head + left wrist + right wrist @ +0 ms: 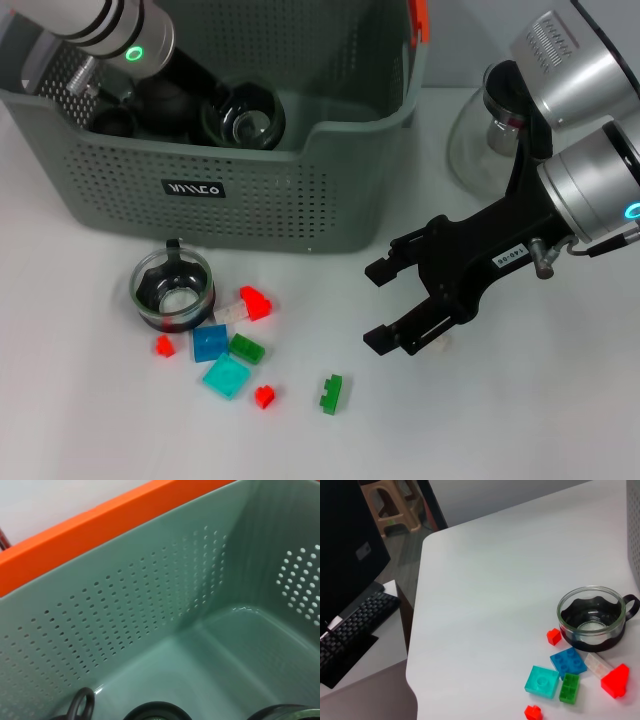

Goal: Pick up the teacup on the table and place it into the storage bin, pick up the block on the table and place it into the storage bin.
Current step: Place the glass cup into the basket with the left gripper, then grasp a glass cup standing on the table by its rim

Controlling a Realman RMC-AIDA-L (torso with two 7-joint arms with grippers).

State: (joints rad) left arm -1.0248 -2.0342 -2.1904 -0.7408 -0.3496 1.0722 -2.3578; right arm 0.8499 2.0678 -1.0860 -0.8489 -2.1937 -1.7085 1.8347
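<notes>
Over bin (250, 200): L claw; teacup (173, 291) outside.

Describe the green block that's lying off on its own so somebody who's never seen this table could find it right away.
Start at the storage bin and come forward to the teacup with bricks scattered in front of it. The dark green block lies on the white table apart from that cluster, toward the right gripper, whose fingers are open. It is the slim green one that touches nothing.
</notes>
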